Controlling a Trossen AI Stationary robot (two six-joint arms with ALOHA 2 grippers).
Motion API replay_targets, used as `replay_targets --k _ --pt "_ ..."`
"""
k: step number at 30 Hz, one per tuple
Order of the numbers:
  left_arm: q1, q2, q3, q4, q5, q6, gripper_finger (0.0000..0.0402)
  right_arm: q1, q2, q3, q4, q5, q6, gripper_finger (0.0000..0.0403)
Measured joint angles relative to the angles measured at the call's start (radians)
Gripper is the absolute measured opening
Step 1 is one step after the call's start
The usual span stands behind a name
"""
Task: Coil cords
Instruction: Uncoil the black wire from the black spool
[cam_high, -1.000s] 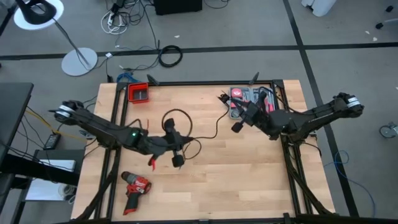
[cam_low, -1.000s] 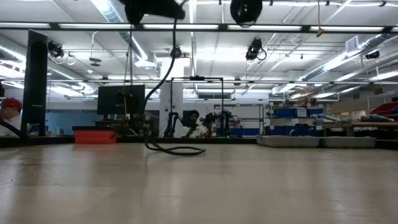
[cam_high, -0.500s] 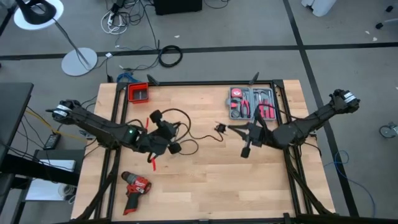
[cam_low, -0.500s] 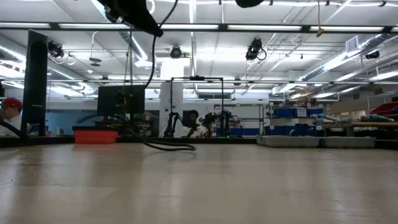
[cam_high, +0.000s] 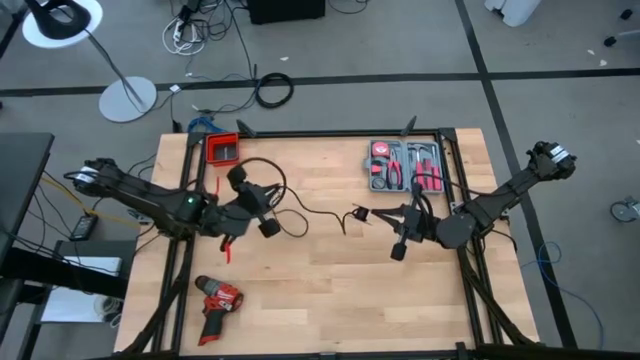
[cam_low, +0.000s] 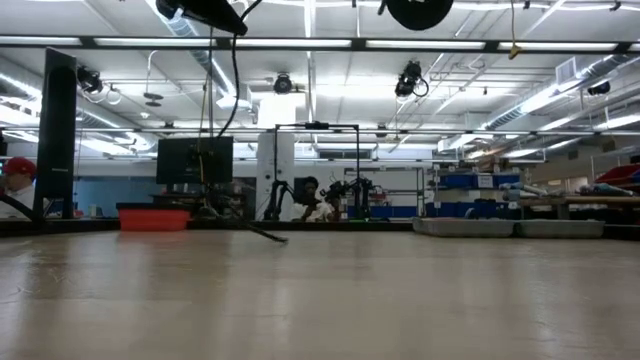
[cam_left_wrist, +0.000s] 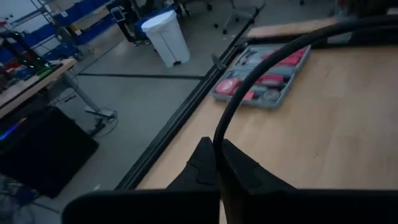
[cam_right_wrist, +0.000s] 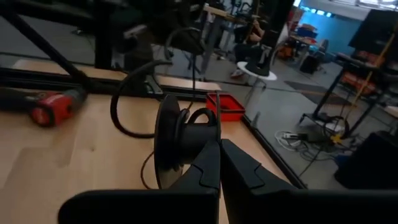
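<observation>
Left hand (cam_high: 262, 212) is up over the left half of the worktop (cam_high: 330, 290), fingers clamped tight on the cord (cam_high: 300, 215), and the left wrist view shows that thin black line running straight out from between its fingers (cam_left_wrist: 205, 168). From there the cord arcs in a loop toward the back-left corner, near the red bin (cam_high: 223, 150), then trails across the middle of the worktop to its small dark plug end. Right hand (cam_high: 398, 250) hovers over the right half, fingers pressed together on that plug end. The tool case (cam_high: 405, 165) sits at the back edge, right of centre. The red drill (cam_high: 217, 300) lies near the front-left corner, well apart from the cord.
</observation>
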Motion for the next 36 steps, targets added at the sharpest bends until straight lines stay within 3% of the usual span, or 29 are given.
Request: replay_targets --k 6,14,19,28,36 --pt "-0.001 -0.003 0.095 -0.045 -0.024 0.052 0.0 0.007 0.0 0.0 -0.144 -0.061 0.003 0.0" --pt "-0.001 -0.003 0.238 -0.035 -0.028 0.165 0.0 -0.005 0.0 0.0 -0.314 -0.047 0.046 0.0" --pt "-0.001 0.001 0.259 0.019 0.034 0.175 0.0 -0.051 0.0 0.0 -0.376 0.055 0.05 0.0" --pt "-0.001 0.108 0.259 0.138 0.176 0.182 0.0 -0.192 0.0 0.0 -0.364 0.372 0.032 0.0" --pt "-0.001 0.233 0.259 0.235 0.325 0.173 0.0 -0.27 0.0 0.0 -0.167 0.422 -0.146 0.0"
